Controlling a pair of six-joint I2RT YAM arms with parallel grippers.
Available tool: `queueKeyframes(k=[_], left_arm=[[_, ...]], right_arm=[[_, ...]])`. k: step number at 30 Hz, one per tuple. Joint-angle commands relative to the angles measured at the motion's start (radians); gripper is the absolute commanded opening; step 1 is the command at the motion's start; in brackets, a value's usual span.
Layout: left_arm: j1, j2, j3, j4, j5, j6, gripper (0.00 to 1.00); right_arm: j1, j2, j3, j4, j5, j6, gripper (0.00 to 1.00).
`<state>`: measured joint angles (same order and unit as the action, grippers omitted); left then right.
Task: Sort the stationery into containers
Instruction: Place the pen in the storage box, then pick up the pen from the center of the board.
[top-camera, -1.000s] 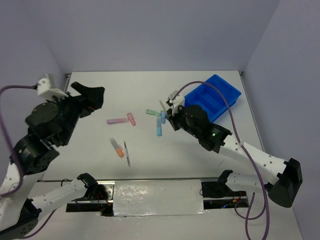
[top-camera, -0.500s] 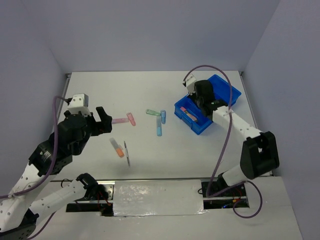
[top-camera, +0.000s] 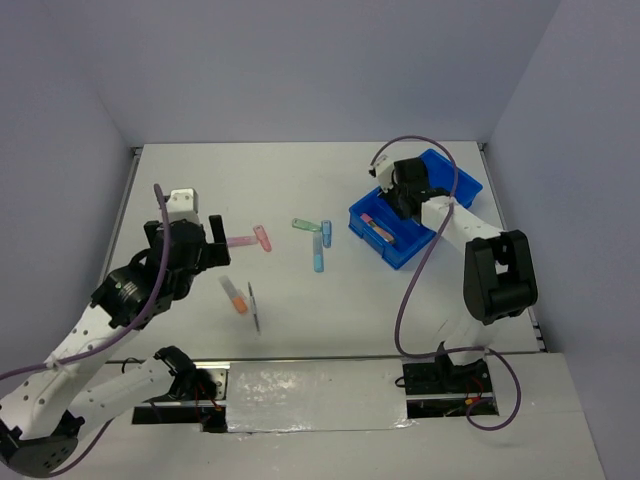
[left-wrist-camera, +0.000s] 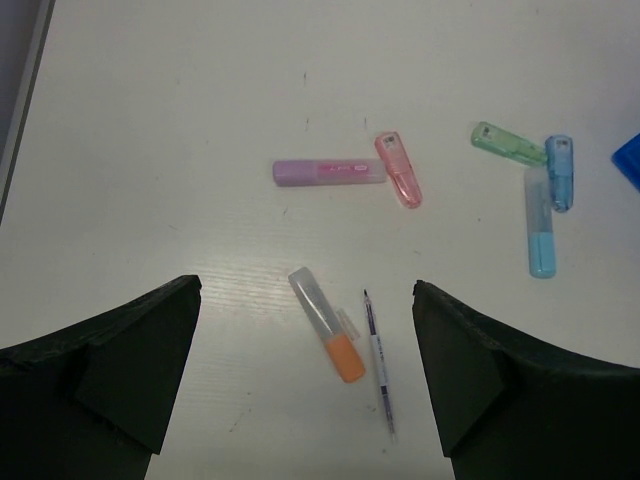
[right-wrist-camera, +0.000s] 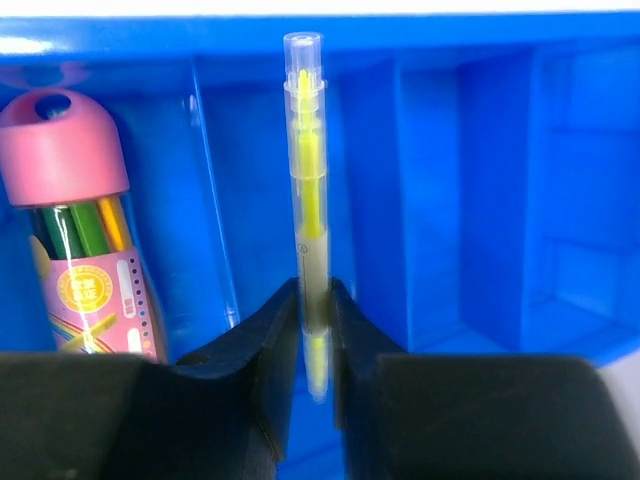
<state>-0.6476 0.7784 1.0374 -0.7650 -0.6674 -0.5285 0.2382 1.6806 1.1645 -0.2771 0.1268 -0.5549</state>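
Note:
My right gripper (right-wrist-camera: 315, 310) is shut on a slim yellow pen (right-wrist-camera: 308, 170) and holds it over the blue divided tray (right-wrist-camera: 480, 200), above its second compartment. A pink-capped pen case (right-wrist-camera: 85, 250) lies in the compartment to the left. In the top view the right gripper (top-camera: 400, 190) is over the tray (top-camera: 455, 190). My left gripper (left-wrist-camera: 305, 400) is open above the table, to the left of an orange highlighter (left-wrist-camera: 328, 324) and a thin pen (left-wrist-camera: 378, 363). Lilac (left-wrist-camera: 328, 172), pink (left-wrist-camera: 398, 170), green (left-wrist-camera: 508, 144) and two light blue (left-wrist-camera: 558, 172) markers lie on the table too.
The loose pens lie mid-table in the top view, the lilac marker nearest my left gripper (top-camera: 205, 245). The table's left edge (top-camera: 125, 200) runs beside the left arm. Purple cables loop from both wrists.
My right gripper carried the yellow pen from mid-table to over the tray. My left arm swung down, so its gripper is now lower above the table.

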Motion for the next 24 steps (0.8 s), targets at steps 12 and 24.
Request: queueKeyframes(k=[12,24], left_arm=[[0.14,0.036,-0.016,0.058,0.088,0.019,0.99],[0.319,0.095,0.009,-0.066,0.039,-0.209,0.99]], right_arm=[[-0.02,-0.135,0.123,-0.109,-0.099,0.155,0.74],[0.689,-0.317,0.085,-0.124,0.521,1.069,1.0]])
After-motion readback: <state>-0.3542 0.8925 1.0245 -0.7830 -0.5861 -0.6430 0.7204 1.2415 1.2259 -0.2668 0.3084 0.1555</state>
